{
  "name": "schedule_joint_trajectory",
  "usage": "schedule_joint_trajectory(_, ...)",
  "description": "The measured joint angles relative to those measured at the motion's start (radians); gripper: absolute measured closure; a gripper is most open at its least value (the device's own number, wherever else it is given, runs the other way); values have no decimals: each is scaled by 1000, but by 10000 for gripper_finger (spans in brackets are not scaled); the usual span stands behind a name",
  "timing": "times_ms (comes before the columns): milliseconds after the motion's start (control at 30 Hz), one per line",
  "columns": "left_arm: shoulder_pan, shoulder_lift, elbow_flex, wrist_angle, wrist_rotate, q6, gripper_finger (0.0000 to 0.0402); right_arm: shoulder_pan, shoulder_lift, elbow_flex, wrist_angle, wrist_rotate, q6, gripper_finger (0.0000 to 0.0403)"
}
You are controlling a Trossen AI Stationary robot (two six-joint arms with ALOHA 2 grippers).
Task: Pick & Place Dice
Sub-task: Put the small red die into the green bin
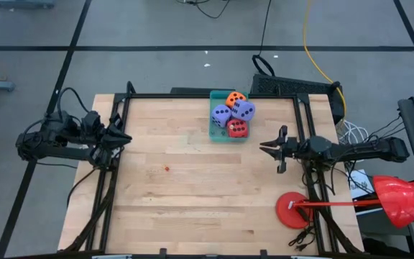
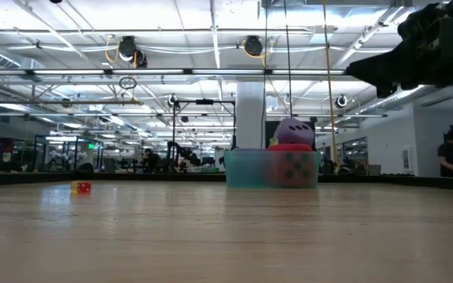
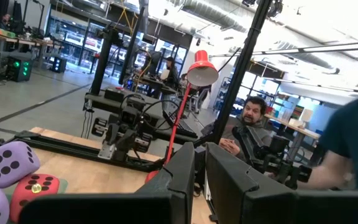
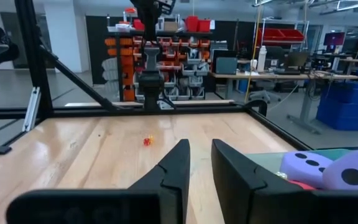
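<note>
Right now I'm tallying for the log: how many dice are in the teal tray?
5, all piled in the teal tray: orange die farthest back, two purple dice in the middle, red die nearest with a tiny yellow die on top. Others could be hidden beneath.

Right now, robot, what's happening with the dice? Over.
Left gripper slightly open, empty, at table's left edge. Right gripper shut, empty, right side. Five dice piled in teal tray. Tiny red speck mid-table, nothing blocking.

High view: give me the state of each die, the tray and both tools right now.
Orange die: in the teal tray, at its far side.
Purple dice and tiny yellow die: piled in the tray.
Red die: in the tray, near side.
Tiny red piece: loose on the table.
Left tool: slightly open, empty, at the table's left edge.
Right tool: shut, empty, right of the tray.
</note>
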Motion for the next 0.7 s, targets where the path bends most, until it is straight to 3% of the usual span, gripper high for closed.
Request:
schedule_joint_trajectory(500, 0, 0, 0, 0, 0, -1, 355, 0, 0, 0, -4, 0, -1, 344)
schedule_joint_trajectory(700, 0, 0, 0, 0, 0, -86, 355, 0, 0, 0, -4, 0, -1, 344)
